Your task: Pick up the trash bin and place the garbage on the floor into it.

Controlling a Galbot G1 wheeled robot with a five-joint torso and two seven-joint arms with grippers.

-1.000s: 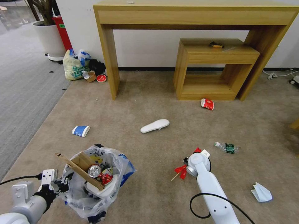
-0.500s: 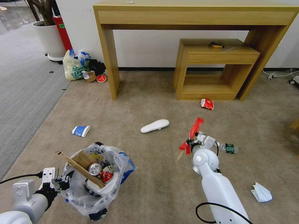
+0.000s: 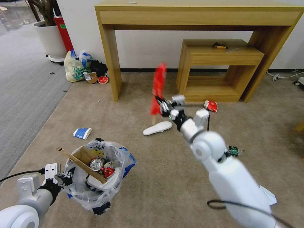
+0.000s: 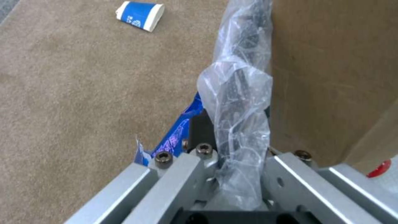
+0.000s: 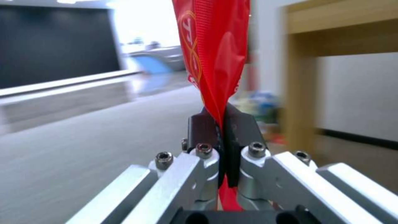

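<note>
The trash bin (image 3: 95, 186), with a crinkly clear bag, hangs at the lower left over the floor (image 3: 142, 164), holding cardboard (image 3: 83, 161), a can (image 3: 96, 164) and a white insole. My left gripper (image 3: 65, 181) is shut on its rim; the wrist view shows the left gripper (image 4: 232, 137) clamping the plastic bag (image 4: 236, 93). My right gripper (image 3: 162, 103) is raised mid-air, shut on a red wrapper (image 3: 158, 84) with a wooden stick (image 3: 153, 120) below it. The right gripper (image 5: 222, 124) pinches the red wrapper (image 5: 211, 46) between its pads.
On the carpet lie a blue-white cup (image 3: 82, 133), a white insole (image 3: 157, 128), a red wrapper (image 3: 211, 105), a bottle (image 3: 233, 150) and a tissue (image 3: 269, 193) partly behind my right arm. A wooden desk (image 3: 110, 57) and small table (image 3: 221, 69) stand at the wall; a yellowish-green bag (image 3: 74, 68) sits left.
My right gripper has lifted the red wrapper with its stick off the carpet, up and leftward, and the wrapper now stands upright. The left gripper and bin have barely moved.
</note>
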